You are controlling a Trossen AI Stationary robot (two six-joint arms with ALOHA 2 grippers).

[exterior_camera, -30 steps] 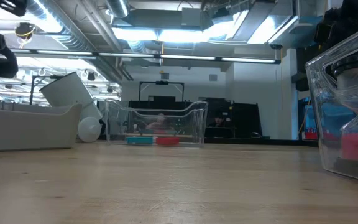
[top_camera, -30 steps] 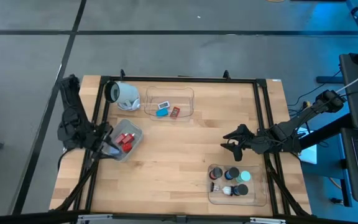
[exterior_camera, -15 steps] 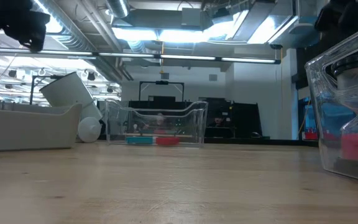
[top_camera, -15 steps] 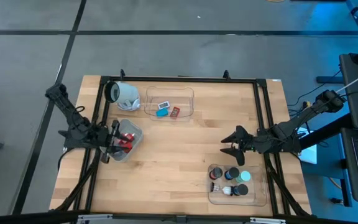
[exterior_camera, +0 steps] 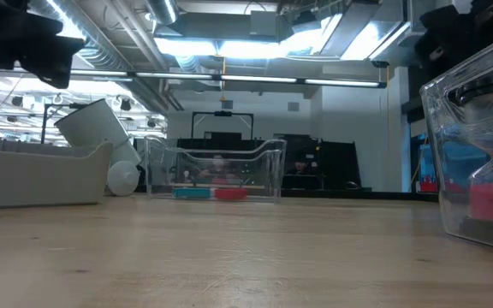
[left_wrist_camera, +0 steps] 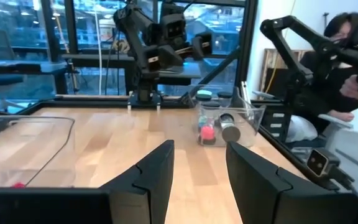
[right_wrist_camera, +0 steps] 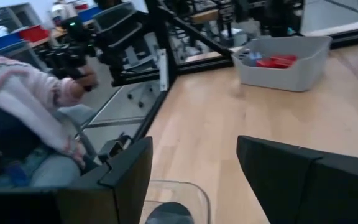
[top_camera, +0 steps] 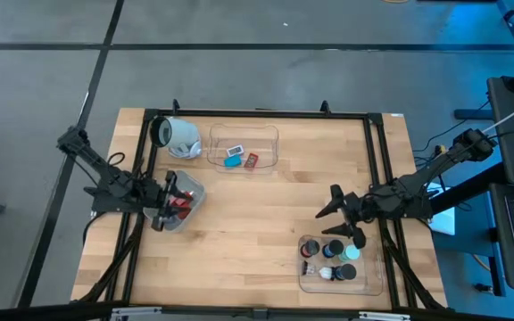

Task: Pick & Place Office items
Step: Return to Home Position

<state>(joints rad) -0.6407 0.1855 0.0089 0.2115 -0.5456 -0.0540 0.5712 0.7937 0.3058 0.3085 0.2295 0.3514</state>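
It seems most office items (top_camera: 335,250) sit sorted in the clear trays (top_camera: 377,278) and the left gray bin (top_camera: 194,193); left gripper (top_camera: 164,201) and right gripper (top_camera: 330,219) are empty, jaws apart

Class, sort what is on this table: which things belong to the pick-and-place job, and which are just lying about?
Job: red blocks in the gray bin; sand timers in the clear tray by the right arm; small blue, white and red pieces in the other clear tray.
Lying about: white cylinder.
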